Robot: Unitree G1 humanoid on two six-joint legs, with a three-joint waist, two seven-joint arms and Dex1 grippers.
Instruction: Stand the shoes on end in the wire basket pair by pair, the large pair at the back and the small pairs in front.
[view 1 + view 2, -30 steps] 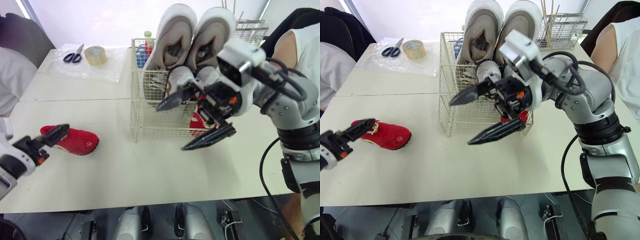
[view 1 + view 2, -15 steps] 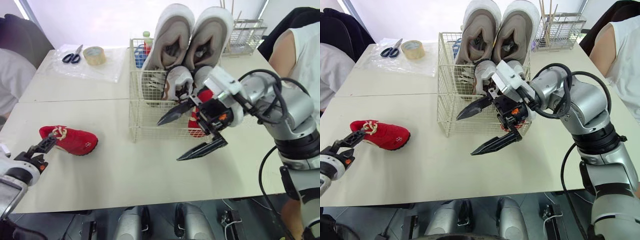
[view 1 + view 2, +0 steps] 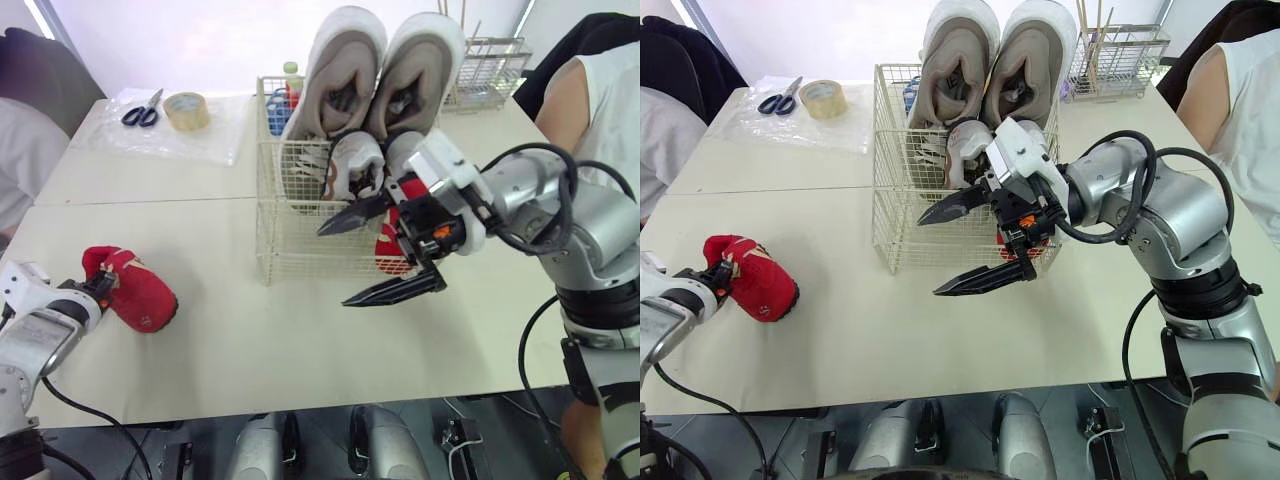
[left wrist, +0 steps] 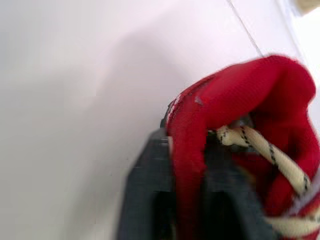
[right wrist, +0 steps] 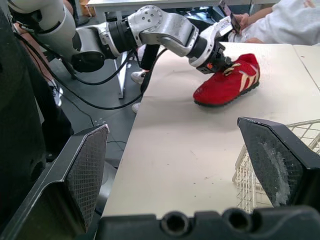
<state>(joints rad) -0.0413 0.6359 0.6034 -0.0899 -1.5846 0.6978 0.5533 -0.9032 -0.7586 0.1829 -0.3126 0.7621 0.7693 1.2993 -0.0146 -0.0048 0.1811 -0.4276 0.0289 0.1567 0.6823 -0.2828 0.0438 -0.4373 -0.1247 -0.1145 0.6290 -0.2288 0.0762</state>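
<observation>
Holding at far left: the left gripper (image 3: 97, 288) is clamped on the heel collar of the small red fabric shoe with a cream lace (image 3: 140, 300). The shoe sits on the pale table top (image 3: 230, 340), near its left edge. The left wrist view has one black finger (image 4: 145, 190) outside the collar and the other inside, with red fabric pinched between them.

Axis: the heel end is at the claw. The long axis runs away from it toward the right and the near edge, toe leading. The head views foreshorten the shoe into a lump. The right wrist view gives it side-on, sole toward the table; whether the heel is clear of the surface cannot be told.

Key relation: the white wire basket (image 3: 290, 240) lies to the right of the held shoe, well apart, with bare table between. The right arm is the nearer one to the basket. Judgement: the carry goes rightward, and the shoe must turn from lying to standing on end.

Basket contents:
- The large beige pair of trainers (image 3: 385, 70) stands on end at the back.
- The small grey-white pair (image 3: 365, 160) stands just in front of it.
- A second red shoe (image 3: 392, 245) is at front right, likely the mate.
- The front-left space looks free.

Right: the right gripper (image 3: 335, 265) hangs before the basket's front wall, fingers spread wide, holding nothing.
</observation>
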